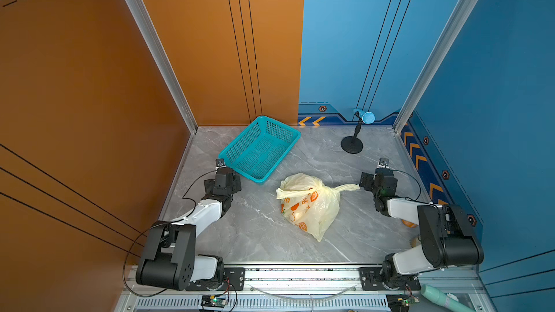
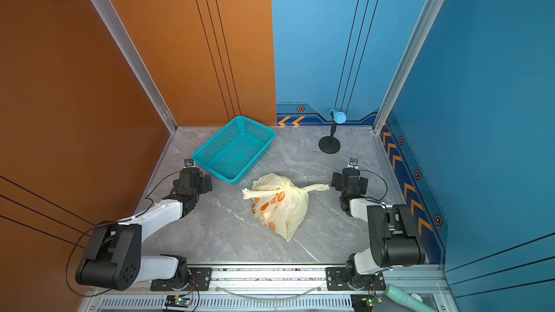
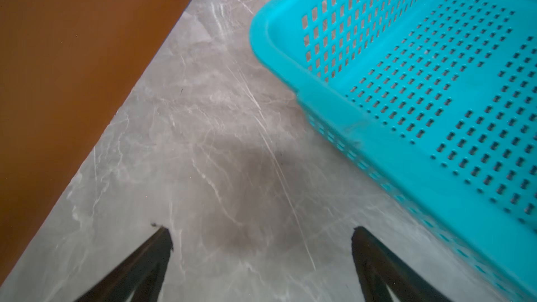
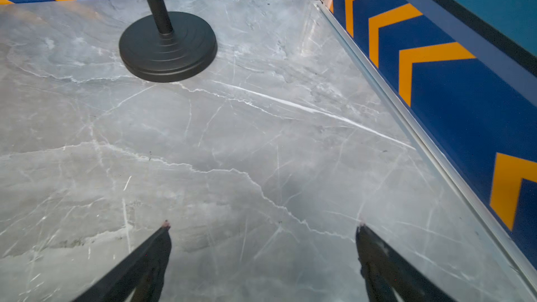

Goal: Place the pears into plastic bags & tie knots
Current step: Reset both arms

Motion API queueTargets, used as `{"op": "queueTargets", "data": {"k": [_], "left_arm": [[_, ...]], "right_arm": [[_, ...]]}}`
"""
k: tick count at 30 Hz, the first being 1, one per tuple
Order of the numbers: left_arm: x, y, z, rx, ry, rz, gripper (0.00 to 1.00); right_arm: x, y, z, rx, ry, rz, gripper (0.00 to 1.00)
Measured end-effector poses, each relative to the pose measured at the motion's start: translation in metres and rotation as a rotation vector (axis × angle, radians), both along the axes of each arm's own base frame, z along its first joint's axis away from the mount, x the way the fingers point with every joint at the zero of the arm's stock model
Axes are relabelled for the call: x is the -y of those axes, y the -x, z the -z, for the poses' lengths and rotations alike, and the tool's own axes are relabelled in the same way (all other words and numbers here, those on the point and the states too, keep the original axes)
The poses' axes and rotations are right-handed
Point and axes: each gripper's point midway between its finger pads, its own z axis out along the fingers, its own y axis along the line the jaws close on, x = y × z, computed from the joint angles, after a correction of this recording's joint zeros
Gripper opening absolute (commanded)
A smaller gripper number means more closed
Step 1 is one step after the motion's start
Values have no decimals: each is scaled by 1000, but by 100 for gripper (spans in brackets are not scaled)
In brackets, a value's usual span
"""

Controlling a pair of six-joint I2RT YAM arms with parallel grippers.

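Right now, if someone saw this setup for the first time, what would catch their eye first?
The yellow bag with orange prints lies in the middle, its neck bunched into a knot with two tails. Next comes the empty teal basket, standing at the back, left of centre. The left gripper and right gripper flank the bag, fingers wide apart, holding nothing.

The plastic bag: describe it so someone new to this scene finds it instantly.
On the grey marble table, look near its middle, close to the teal basket. The plastic bag lies there: pale yellow, translucent, orange fruit prints, top knotted with two tails.
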Motion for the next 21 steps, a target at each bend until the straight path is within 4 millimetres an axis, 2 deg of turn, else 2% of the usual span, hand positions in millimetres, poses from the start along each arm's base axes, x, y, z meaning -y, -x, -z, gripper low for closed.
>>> {"op": "queueTargets", "data": {"k": [5, 8, 11, 16, 21], "left_arm": [[-7, 0, 11, 110, 28, 59, 98], [1, -9, 21, 167, 48, 123, 97], [13, -11, 32, 145, 59, 193, 98], [29, -28, 10, 213, 30, 258, 98], [33, -29, 6, 226, 18, 274, 98]], "right_arm": [[-10, 1, -2, 93, -3, -55, 100], [-11, 2, -3, 116, -2, -55, 100], [-11, -1, -8, 142, 0, -56, 100], [-11, -3, -13, 164, 0, -56, 100], [-11, -3, -14, 166, 2, -58, 100]]}}
